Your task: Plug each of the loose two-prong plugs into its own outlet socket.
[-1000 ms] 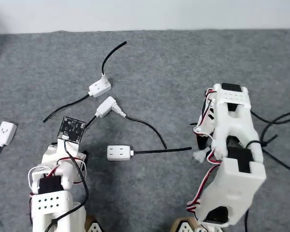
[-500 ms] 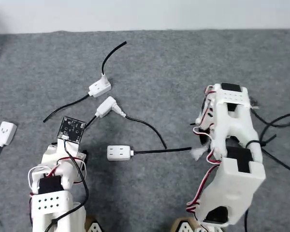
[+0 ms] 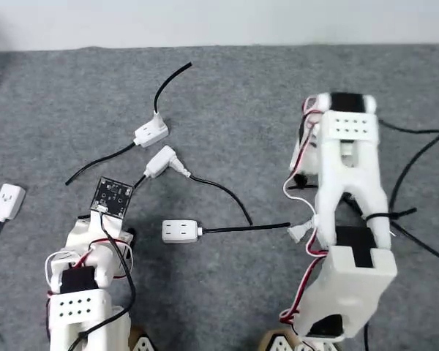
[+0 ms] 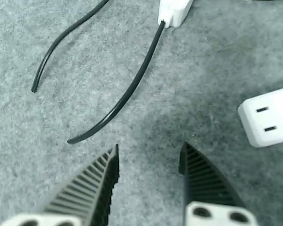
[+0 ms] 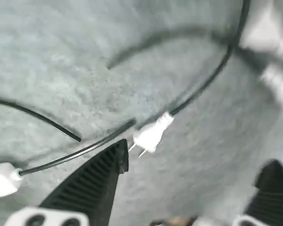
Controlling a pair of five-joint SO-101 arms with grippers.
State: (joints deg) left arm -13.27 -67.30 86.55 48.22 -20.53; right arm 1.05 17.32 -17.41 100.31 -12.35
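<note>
A white outlet socket (image 3: 180, 231) lies mid-table, its black cord running right toward a small white two-prong plug (image 3: 302, 232) beside the right arm (image 3: 347, 168). In the right wrist view that plug (image 5: 151, 134) lies on the carpet just beyond my open right gripper (image 5: 198, 153), prongs toward the fingers, not held. My left gripper (image 4: 150, 148) is open over bare carpet, with the socket (image 4: 269, 121) off to one side and a second white plug (image 4: 174, 12) farther ahead. That plug (image 3: 159, 161) and a third white piece (image 3: 151, 132) lie beyond the left arm (image 3: 88, 256).
Another white socket (image 3: 7, 201) sits at the far left edge. Loose black cords (image 3: 219, 190) cross the grey carpet between the arms, and more cables (image 3: 417, 190) trail to the right of the right arm. The far edge of the table is open carpet.
The right arm has stretched forward, away from its base, its wrist now farther up the table. The left arm has barely moved. Plugs and sockets have stayed put.
</note>
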